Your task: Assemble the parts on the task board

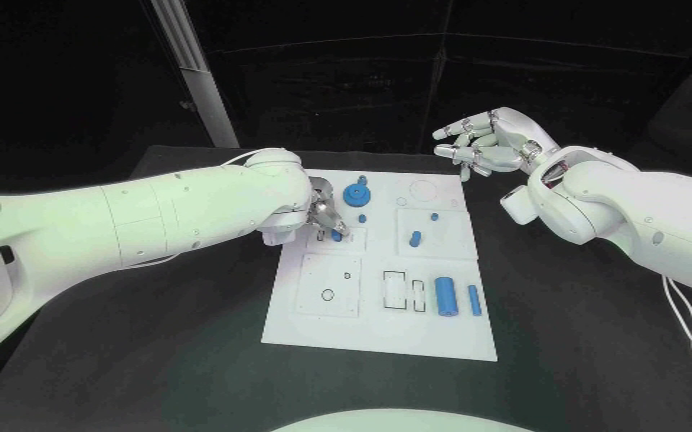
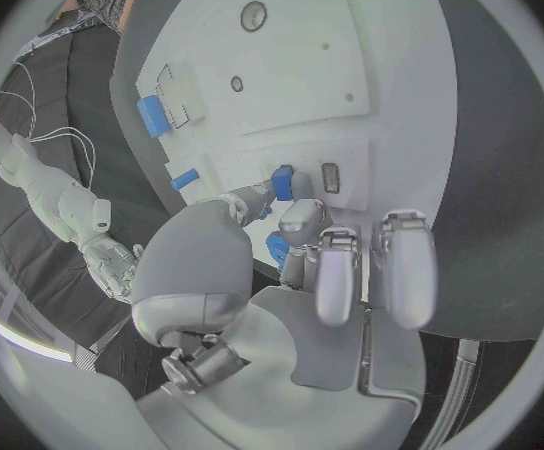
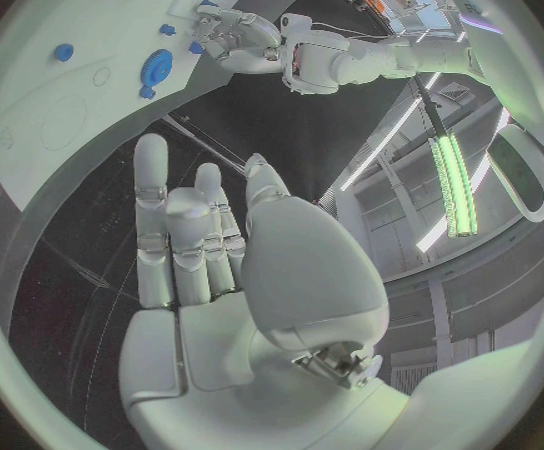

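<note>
Parts of blue plastic sit scattered over the white task board [image 1: 378, 337], and the job looks to be somewhere in its middle. A round gear-like part [image 1: 359, 195] sits near the board's far edge, a small peg [image 1: 434, 218] and a short stub [image 1: 414, 239] appear to stand near the right side, and two loose pieces lie at the near right: a thick cylinder [image 1: 447, 297] and a thinner rod [image 1: 475, 300]. Both lie flat with their long axes running from the near edge toward the far edge, side by side and just apart. Beside them, outlined rectangular slots [image 1: 395, 290] look unfilled, and a round hole [image 1: 329, 295] on the near left square is open, so several placements seem to remain.

The left hand [image 1: 315, 214] is over the board's left-centre, its fingertips [image 2: 285, 185] pinching a small blue part [image 1: 336, 234] above the board beside a small rectangular recess; the left wrist view shows this piece upright between the fingers. I judge it is to be seated.

The right hand [image 1: 490, 142] hovers off the board beyond its far right corner, fingers apart and holding nothing.
</note>
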Motion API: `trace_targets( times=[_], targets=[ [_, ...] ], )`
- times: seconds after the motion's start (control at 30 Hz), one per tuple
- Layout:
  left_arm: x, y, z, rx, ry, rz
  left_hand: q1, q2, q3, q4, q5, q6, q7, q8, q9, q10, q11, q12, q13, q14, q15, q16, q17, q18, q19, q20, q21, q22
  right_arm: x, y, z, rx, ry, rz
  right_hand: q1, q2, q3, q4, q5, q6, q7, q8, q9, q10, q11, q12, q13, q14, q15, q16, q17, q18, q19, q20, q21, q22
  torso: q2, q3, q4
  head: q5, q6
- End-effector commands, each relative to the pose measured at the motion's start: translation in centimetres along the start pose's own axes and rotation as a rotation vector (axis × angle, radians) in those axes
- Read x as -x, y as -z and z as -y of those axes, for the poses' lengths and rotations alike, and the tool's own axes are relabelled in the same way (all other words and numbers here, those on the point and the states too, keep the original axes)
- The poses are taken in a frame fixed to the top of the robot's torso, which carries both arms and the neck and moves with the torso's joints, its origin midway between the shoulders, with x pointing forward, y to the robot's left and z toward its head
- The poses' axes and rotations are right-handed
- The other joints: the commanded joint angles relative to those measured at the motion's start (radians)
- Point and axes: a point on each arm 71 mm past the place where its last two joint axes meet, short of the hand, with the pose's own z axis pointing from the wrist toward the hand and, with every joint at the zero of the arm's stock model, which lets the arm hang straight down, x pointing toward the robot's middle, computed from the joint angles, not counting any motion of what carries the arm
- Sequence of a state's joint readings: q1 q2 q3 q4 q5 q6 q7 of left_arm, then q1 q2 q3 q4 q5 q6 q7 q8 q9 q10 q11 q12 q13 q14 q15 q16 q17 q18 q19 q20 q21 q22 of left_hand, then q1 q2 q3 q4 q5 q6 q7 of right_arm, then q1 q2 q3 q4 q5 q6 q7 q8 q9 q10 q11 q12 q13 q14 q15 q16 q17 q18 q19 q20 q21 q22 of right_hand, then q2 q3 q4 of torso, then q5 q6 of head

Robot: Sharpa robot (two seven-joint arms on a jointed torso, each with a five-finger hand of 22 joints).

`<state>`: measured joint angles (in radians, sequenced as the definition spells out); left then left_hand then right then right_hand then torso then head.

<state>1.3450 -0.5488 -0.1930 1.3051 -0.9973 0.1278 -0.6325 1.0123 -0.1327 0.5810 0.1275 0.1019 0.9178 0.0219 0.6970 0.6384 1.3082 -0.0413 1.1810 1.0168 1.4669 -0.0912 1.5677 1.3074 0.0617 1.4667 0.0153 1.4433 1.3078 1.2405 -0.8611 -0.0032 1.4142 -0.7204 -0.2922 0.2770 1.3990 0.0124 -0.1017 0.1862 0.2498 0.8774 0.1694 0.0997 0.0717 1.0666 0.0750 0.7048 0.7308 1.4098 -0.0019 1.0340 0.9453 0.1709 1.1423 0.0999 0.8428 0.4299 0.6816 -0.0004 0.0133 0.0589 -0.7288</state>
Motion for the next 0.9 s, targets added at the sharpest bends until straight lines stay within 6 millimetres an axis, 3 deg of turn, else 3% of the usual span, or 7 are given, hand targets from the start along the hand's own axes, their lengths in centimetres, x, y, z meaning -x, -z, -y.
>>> trace_targets(
  times=[0.03, 0.43, 0.6, 0.63, 0.67, 0.8, 0.9],
  targets=[
    [-0.1, -0.1, -0.1, 0.013, -0.016, -0.012, -0.025, -0.002, -0.026, 0.016, 0.0, 0.01, 0.003, -0.004, 0.0, 0.009, -0.002, 0.007, 0.005, 0.104, -0.009, 0.003, 0.263, -0.021, 0.037, -0.005, 0.009, 0.076, 0.0, 0.0, -0.1, 0.004, 0.003, -0.011, -0.007, 0.0, -0.01, 0.001, -0.004, -0.007, 0.0, 0.004, 0.001, -0.005, 0.004, 0.0, -0.001, -0.001, -0.001, -0.006, -0.001, 0.013, 0.01, 0.0, -0.005, -0.002, 0.0, 0.0005, 0.0002, 0.001, -0.001],
    [0.2, -0.4, -0.3, 0.022, -0.007, 0.0, -0.064, 0.001, -0.099, 0.069, 0.0, 0.027, -0.001, -0.005, 0.002, 0.019, -0.005, 0.016, 0.015, 0.104, -0.012, 0.003, 0.263, -0.024, 0.042, -0.008, 0.016, 0.088, 0.0, 0.0, -0.1, 0.003, 0.002, -0.014, -0.026, 0.004, -0.038, 0.017, -0.041, -0.01, 0.001, 0.008, 0.001, -0.005, 0.006, 0.012, -0.007, 0.001, 0.001, -0.011, 0.003, 0.014, 0.016, 0.002, -0.016, -0.009, 0.0, -0.0003, 0.001, -0.001, 0.0],
    [0.4, -0.4, -0.4, 0.021, 0.004, 0.013, -0.116, -0.013, -0.212, 0.134, -0.004, 0.033, -0.004, -0.008, 0.004, 0.019, -0.007, 0.012, 0.01, 0.104, -0.013, 0.003, 0.263, -0.024, 0.043, -0.01, 0.017, 0.093, 0.0, 0.0, -0.1, 0.003, 0.002, -0.014, -0.031, 0.005, -0.046, 0.021, -0.048, -0.011, 0.001, 0.008, 0.001, -0.005, 0.006, 0.015, -0.008, 0.001, 0.001, -0.012, 0.004, 0.014, 0.018, 0.002, -0.018, -0.01, -0.001, -0.0006, 0.0004, 0.0, 0.0],
    [0.4, -0.4, -0.5, 0.02, 0.007, 0.017, -0.135, -0.023, -0.247, 0.154, -0.043, 0.034, -0.004, -0.007, 0.005, 0.019, -0.009, 0.01, 0.007, 0.104, -0.014, 0.003, 0.263, -0.025, 0.044, -0.01, 0.019, 0.095, 0.0, 0.0, -0.1, 0.003, 0.002, -0.014, -0.031, 0.005, -0.046, 0.021, -0.048, -0.011, 0.001, 0.008, 0.001, -0.005, 0.006, 0.015, -0.008, 0.001, 0.001, -0.012, 0.004, 0.014, 0.018, 0.002, -0.018, -0.01, 0.0, -0.0005, -0.0002, -0.001, -0.002],
    [0.4, -0.4, -0.5, 0.018, 0.011, 0.021, -0.144, -0.029, -0.271, 0.162, -0.051, 0.035, -0.006, -0.007, 0.006, 0.018, -0.007, 0.009, 0.005, 0.104, -0.016, 0.003, 0.263, -0.025, 0.044, -0.011, 0.02, 0.097, 0.0, 0.0, -0.1, 0.003, 0.002, -0.014, -0.031, 0.005, -0.046, 0.021, -0.048, -0.011, 0.001, 0.008, 0.001, -0.005, 0.006, 0.015, -0.008, 0.001, 0.001, -0.012, 0.004, 0.014, 0.018, 0.002, -0.018, -0.01, 0.0, -0.001, -0.0001, -0.002, -0.002],
    [0.5, -0.2, -0.9, 0.014, 0.02, 0.029, -0.159, -0.031, -0.324, 0.164, -0.054, 0.035, -0.007, -0.006, 0.008, 0.018, -0.01, 0.008, 0.003, 0.104, -0.017, 0.003, 0.263, -0.025, 0.044, -0.013, 0.019, 0.097, 0.0, 0.0, -0.1, 0.002, 0.002, -0.015, -0.031, 0.005, -0.046, 0.021, -0.048, -0.011, 0.001, 0.008, 0.001, -0.005, 0.006, 0.015, -0.008, 0.001, 0.001, -0.012, 0.004, 0.014, 0.018, 0.002, -0.018, -0.01, -0.001, -0.0009, 0.0007, -0.003, -0.004],
    [0.6, 0.1, -1.1, 0.007, 0.026, 0.033, -0.151, -0.017, -0.365, 0.163, -0.054, 0.034, -0.008, -0.006, 0.011, 0.018, -0.011, 0.006, 0.001, 0.104, -0.018, 0.003, 0.263, -0.024, 0.043, -0.015, 0.017, 0.094, 0.0, 0.0, 0.0, 0.002, 0.002, -0.015, -0.031, 0.005, -0.046, 0.021, -0.048, -0.011, 0.001, 0.008, 0.001, -0.005, 0.006, 0.015, -0.008, 0.001, 0.001, -0.012, 0.004, 0.014, 0.018, 0.002, -0.018, -0.01, 0.0, -0.001, 0.001, -0.004, -0.003]
  ],
)
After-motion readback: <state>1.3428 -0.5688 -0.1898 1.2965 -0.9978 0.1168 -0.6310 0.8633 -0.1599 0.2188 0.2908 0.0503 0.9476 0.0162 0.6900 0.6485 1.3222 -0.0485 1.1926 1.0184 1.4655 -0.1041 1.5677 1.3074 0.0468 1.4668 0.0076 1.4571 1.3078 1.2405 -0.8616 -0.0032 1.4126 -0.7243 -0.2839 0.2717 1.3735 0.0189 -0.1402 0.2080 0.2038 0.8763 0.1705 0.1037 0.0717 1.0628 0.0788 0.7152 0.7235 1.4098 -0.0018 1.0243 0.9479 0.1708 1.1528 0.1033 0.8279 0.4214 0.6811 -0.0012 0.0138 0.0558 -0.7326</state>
